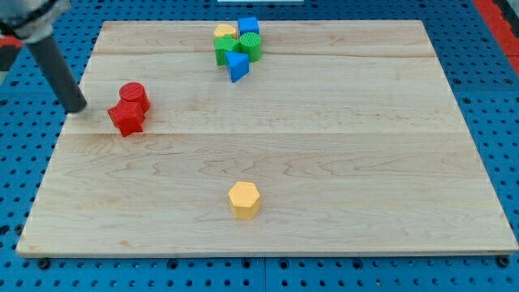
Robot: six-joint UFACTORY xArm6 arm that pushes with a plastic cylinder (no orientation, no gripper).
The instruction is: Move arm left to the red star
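Resting near the board's (454, 162) left edge, my tip (79, 108) just left of the red star (126, 118), touching nothing.

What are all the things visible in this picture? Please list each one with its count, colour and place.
red star: 1, red, near the board's left edge, touching the red cylinder
red cylinder: 1, red, just above the star
yellow hexagon: 1, yellow, alone, bottom centre
blue cube: 1, blue, top of the cluster at top centre
yellow block: 1, yellow, cluster's left top, shape unclear
green blocks: 2, green, cluster's middle
blue triangle: 1, blue, cluster's lowest piece
wooden board: 1, light wood, on a blue perforated base
my tip: 1, dark rod, left of the red star, with a small gap
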